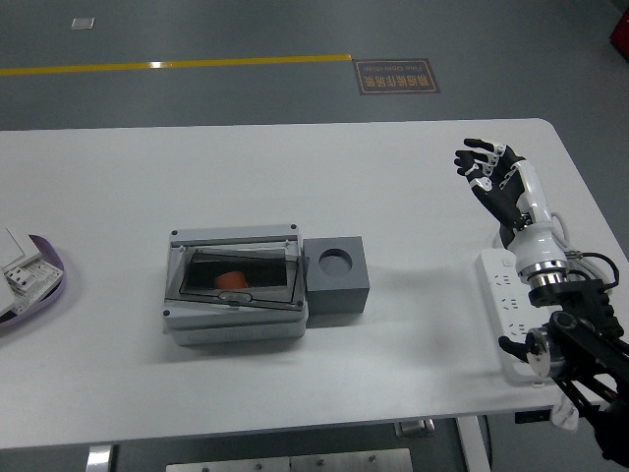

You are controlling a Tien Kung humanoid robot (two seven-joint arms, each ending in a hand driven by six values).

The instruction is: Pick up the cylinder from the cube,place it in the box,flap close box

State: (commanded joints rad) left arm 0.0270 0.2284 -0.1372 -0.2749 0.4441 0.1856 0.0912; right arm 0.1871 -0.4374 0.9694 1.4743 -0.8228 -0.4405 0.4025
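The grey box (234, 286) sits left of centre with its clear flap lying shut over it. The orange cylinder (232, 280) shows inside through the flap. The dark grey cube (337, 276) stands against the box's right side, its round hole empty. My right hand (488, 175) is raised over the table's right end, far from the box, fingers spread and holding nothing. My left arm is out of view.
A white power strip (508, 310) lies under my right forearm near the table's right edge. A purple-rimmed tray (39, 285) with white parts sits at the left edge.
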